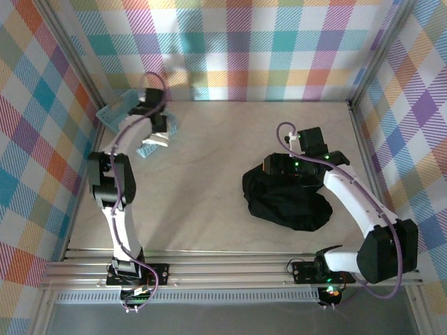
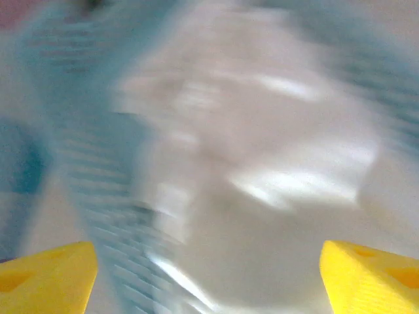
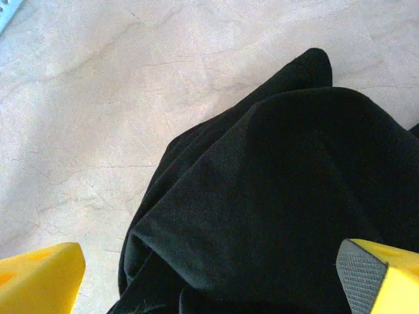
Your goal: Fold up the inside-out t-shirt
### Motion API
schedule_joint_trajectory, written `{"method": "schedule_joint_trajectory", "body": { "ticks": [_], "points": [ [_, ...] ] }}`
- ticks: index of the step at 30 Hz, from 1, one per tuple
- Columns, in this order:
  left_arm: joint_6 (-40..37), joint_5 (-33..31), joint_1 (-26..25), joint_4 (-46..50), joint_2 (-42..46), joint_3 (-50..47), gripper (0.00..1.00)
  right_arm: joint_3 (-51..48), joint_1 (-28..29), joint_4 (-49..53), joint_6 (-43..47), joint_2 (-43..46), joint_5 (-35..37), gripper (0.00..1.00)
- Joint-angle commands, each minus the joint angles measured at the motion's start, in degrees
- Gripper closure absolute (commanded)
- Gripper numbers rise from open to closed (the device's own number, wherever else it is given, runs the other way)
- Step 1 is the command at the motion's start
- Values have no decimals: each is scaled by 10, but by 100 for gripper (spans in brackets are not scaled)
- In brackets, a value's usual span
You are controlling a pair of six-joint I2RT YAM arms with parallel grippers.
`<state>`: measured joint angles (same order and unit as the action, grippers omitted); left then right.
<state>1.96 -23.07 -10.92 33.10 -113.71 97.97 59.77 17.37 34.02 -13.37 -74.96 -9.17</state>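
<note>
Two arms are on my feeds, working at opposite sides of the table (image 1: 209,209). From the overhead camera, the t-shirt (image 1: 286,199) lies as a crumpled black heap at about 3 o'clock from the table's centre, no print showing. The right gripper (image 1: 274,166) sits over the heap's far edge, at its 12 o'clock.

On the right wrist feed, the right gripper (image 3: 209,281) has its jaws spread wide, one yellow finger (image 3: 39,278) at 8 o'clock in the picture and the other at 4 o'clock. The t-shirt (image 3: 262,209) fills the space between them in soft folds, with bare tabletop from 9 to 12 o'clock. I cannot tell whether the fingertips touch the fabric.

The left arm reaches to the table's 10 o'clock corner, where the left gripper (image 1: 166,129) hangs over a light-blue basket (image 1: 115,112) that stands on the table. A small white cloth (image 1: 150,146) lies just at the gripper's 7 o'clock.

The left wrist feed is heavily blurred. I make out the left gripper (image 2: 209,281) with its jaws wide apart, pale cloth (image 2: 275,163) ahead, and ribbed light-blue plastic (image 2: 91,190) at 9 o'clock.
</note>
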Motion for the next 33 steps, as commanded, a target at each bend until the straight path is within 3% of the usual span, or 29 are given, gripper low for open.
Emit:
{"method": "schedule_joint_trajectory", "body": {
  "ticks": [1,4,11,14,16,19,22,33],
  "points": [
    [16,159,-82,-64,5,-21,11,13,9,-30,-14,-28,-22,1],
    [0,192,-93,-31,-72,71,12,28,19,-33,-12,-54,-31,1],
    [-41,147,-68,92,-233,330,13,20,26,-52,-14,-63,-43,0],
    [-55,135,-57,98,-238,339,12,14,27,-56,-11,-62,-43,0],
    [-66,170,-50,92,-244,355,12,12,27,-66,-11,-65,-48,0],
    [-70,196,-50,109,-297,451,11,16,28,-76,-17,-81,-69,0],
    [-65,151,-47,127,-365,551,10,12,34,-86,-24,-84,-76,0],
    [-14,151,-6,49,-437,590,9,-13,48,-98,-33,-74,-78,0]
  ]
}}
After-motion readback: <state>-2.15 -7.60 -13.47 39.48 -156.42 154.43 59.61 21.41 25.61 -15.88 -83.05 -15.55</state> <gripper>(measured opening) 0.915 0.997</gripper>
